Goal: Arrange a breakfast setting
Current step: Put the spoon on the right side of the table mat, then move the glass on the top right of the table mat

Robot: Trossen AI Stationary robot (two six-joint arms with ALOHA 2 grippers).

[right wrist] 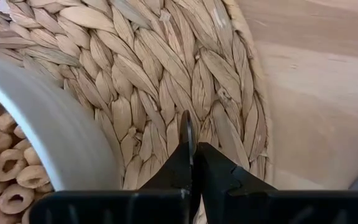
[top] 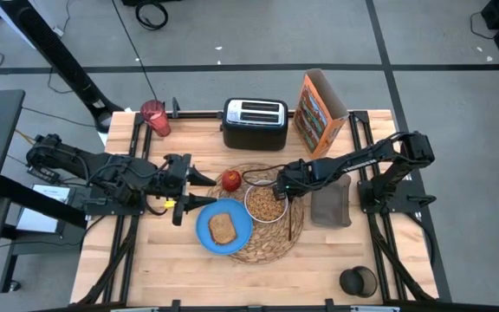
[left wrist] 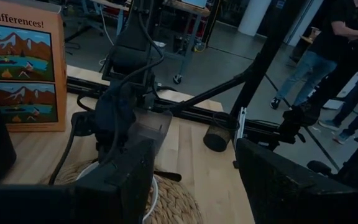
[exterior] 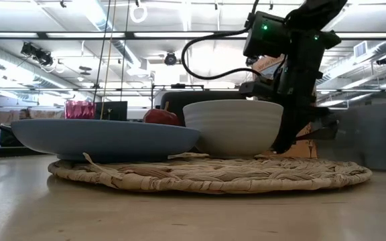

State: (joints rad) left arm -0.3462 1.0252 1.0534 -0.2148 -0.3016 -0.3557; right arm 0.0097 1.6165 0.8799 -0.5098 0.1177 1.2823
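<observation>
My right pincer (right wrist: 191, 163), fingers together, rests on the straw placemat (right wrist: 160, 81) covering the wooden bench (top: 145, 260); open-plan room behind.

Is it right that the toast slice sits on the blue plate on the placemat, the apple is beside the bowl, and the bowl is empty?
Not quite: the white bowl is not empty. The high view shows it filled with cereal, and the right wrist view shows cereal rings inside its rim. The rest holds: the toast slice lies on the blue plate on the placemat, with the apple beside the bowl.
</observation>
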